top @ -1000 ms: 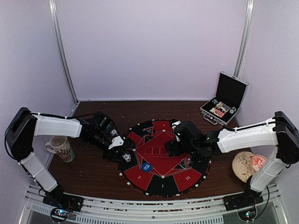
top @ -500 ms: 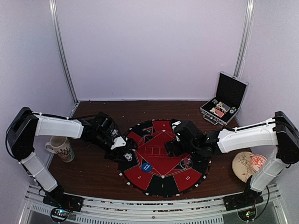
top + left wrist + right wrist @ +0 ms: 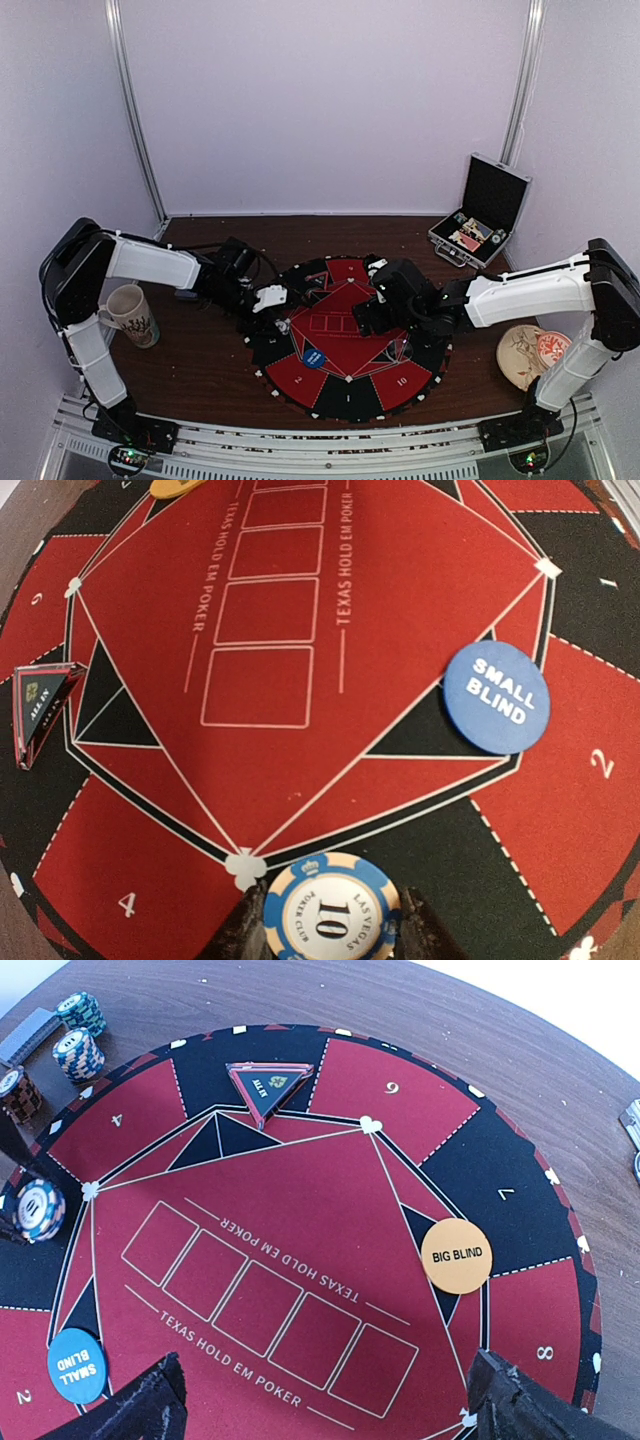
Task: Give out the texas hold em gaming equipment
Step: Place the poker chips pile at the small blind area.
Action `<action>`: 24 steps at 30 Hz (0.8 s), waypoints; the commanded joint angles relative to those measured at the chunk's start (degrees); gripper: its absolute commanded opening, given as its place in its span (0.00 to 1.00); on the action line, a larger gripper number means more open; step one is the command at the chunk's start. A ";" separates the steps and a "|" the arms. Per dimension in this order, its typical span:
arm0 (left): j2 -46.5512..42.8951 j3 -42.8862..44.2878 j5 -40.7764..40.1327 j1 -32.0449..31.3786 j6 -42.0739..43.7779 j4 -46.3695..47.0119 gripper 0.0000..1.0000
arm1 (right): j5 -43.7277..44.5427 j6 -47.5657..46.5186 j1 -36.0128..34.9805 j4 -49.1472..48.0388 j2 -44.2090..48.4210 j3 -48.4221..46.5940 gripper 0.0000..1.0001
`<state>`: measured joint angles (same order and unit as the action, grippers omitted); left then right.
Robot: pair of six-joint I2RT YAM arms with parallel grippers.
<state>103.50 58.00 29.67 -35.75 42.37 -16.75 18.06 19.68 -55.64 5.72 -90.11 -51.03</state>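
my left gripper (image 3: 330,928) is clamped on a teal chip (image 3: 332,910) marked 10, with a finger pressed against each side of its rim. it hangs low over the black wedge between the 4 and the 2 on the round poker mat (image 3: 400,600). i cannot tell whether the chip touches the felt.

the blue small blind disc (image 3: 497,697) lies flat just beside that wedge, across the line by the 2. the orange big blind disc (image 3: 456,1256) sits on the opposite side of the mat near the 7. an all-in triangle (image 3: 268,1082) rests on the black wedge between the 4 and the 6.

my right gripper (image 3: 330,1410) hovers over the middle of the mat with its jaws spread wide and nothing between them.

three short chip stacks (image 3: 78,1053) stand on the wooden table (image 3: 200,370) just off the mat by the 4. from above, a patterned mug (image 3: 130,312) stands under my left arm, and the open case (image 3: 482,215) sits at the far right corner, well apart from the mat.
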 commanded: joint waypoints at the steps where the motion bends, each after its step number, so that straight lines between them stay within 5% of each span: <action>1: 2.03 3.07 -2.05 -0.12 -2.42 2.10 0.12 | 1.13 -0.26 -0.01 -0.53 1.50 0.77 0.99; 16: 3.96 4.12 -4.28 -0.11 -2.66 1.63 0.16 | 1.24 -0.26 0.08 -0.53 1.42 0.79 0.99; 24: 3.96 4.07 -4.19 -0.16 -2.46 1.33 0.44 | 1.13 -0.31 -0.01 -0.44 1.50 0.76 0.99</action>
<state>107.15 60.66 25.43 -35.75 39.94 -16.32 18.06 19.68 -55.64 5.72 -90.11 -51.00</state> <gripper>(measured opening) 0.398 0.991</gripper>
